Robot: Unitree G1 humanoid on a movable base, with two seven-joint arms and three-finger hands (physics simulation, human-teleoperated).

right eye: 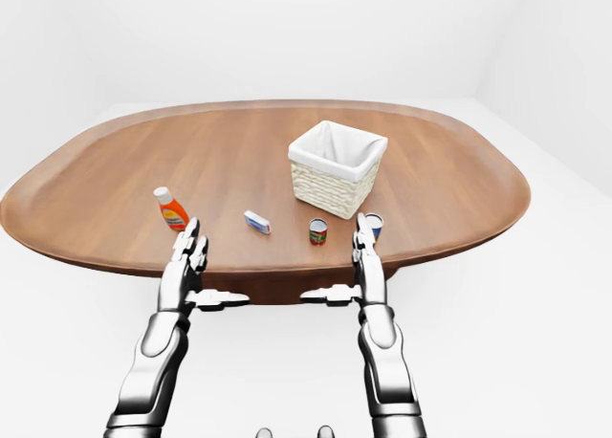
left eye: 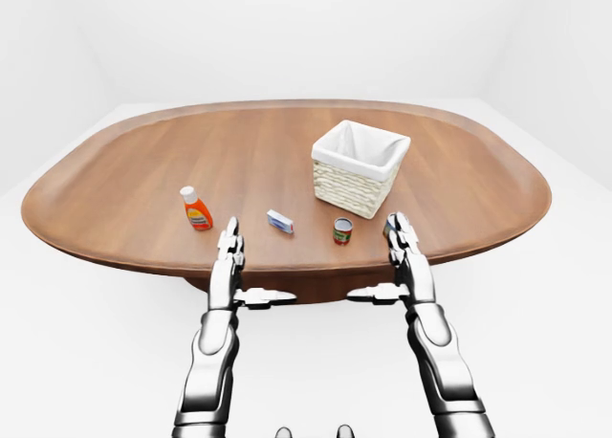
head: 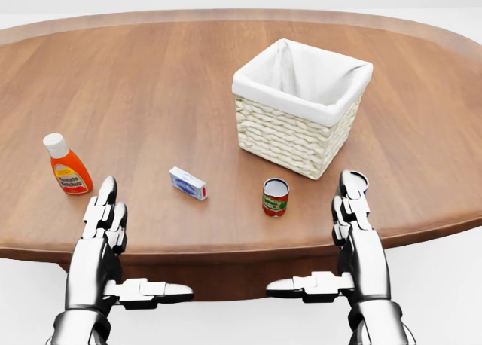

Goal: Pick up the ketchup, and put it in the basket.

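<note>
The ketchup point(head: 66, 166) is an orange bottle with a white cap, standing upright at the left of the wooden table point(head: 151, 81) in the head view. The wicker basket point(head: 301, 108), lined with white cloth, stands right of centre and holds nothing that I can see. My left hand point(head: 113, 239) hovers at the table's near edge, just right of and below the ketchup, fingers straight and open, thumb pointing inward. My right hand point(head: 346, 236) mirrors it below the basket, also open. Neither touches anything.
A small blue and white box point(head: 187, 183) lies between the ketchup and a red-labelled can point(head: 276, 196). A second can point(right eye: 375, 225) stands behind my right hand's fingertips, mostly hidden. White floor surrounds the oval table.
</note>
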